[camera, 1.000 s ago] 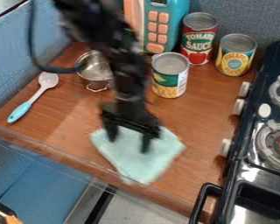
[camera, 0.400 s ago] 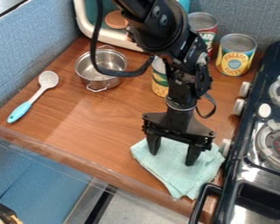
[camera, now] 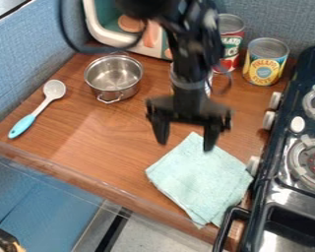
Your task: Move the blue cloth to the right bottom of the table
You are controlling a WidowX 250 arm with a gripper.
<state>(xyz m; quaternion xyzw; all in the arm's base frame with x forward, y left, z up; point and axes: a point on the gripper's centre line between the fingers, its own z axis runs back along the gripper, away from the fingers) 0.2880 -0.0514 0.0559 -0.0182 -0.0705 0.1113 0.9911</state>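
Observation:
The black gripper (camera: 186,141) hangs over the middle-right of the table, its two fingers spread apart with nothing between them. Just below it in the view, the pale blue-green cloth (camera: 203,181) lies flat at the table's lower right, beside the stove's front corner. One fingertip overlaps the cloth's upper corner in the view, but the gripper appears raised above it. The wooden table (camera: 114,142) carries the cloth near its front edge.
A metal pot (camera: 113,78) and a blue-handled spoon (camera: 38,107) are at the left. Cans, including a pineapple can (camera: 265,61), and a toy microwave (camera: 114,34) line the back. The black stove (camera: 285,167) borders the right side.
The cloth shifted right with the gripper between the two earlier frames. Since then the gripper has lifted off and moved back and slightly left, leaving the cloth lying there.

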